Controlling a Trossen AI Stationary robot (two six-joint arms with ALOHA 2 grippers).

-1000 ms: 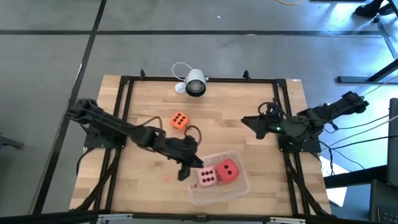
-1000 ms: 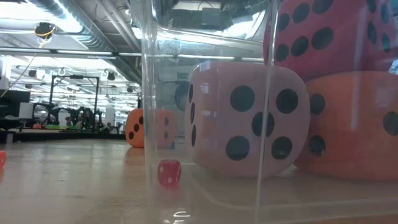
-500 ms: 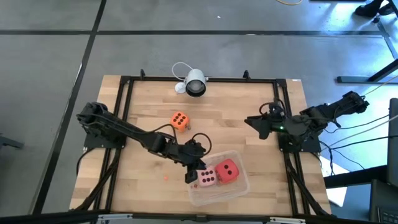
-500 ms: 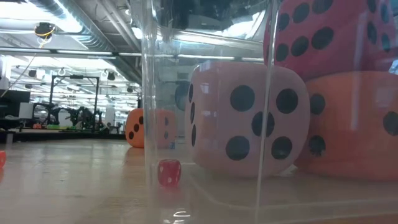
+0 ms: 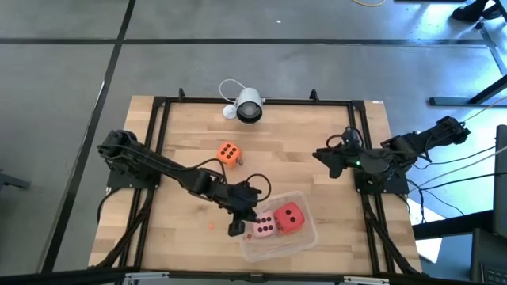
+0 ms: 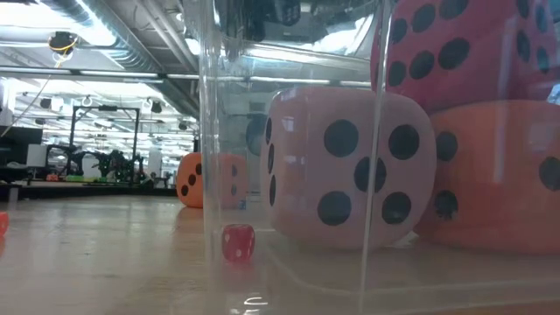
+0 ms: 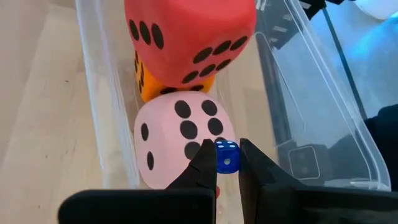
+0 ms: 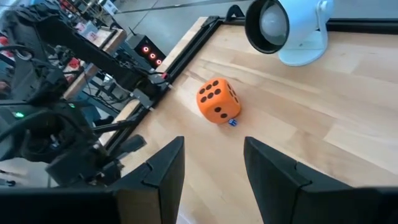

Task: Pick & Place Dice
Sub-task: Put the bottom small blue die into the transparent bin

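Note:
My left gripper hangs over the left wall of the clear tub, shut on a tiny blue die. Inside the tub, a red die lies on top of an orange die, with a pale pink die beside them. The second orange die rests on the bare table behind the tub, a second tiny blue die touching its side. My right gripper waits open by the table's right edge, touching nothing. My left gripper pinches the tiny blue die between its two fingertips, pointing down from above. The die is lifted clear, hanging above the pink die inside the tub.
A tiny red die lies inside the tub by its left wall, also showing in the low view. A white lamp stands at the table's far edge. A black frame borders the table. Bare wood shows left of the tub and across the far half.
My left arm has moved down a little, bringing its gripper over the tub's left wall; a dark shape now shows above the tub in the low view. The dice have stayed where they were.

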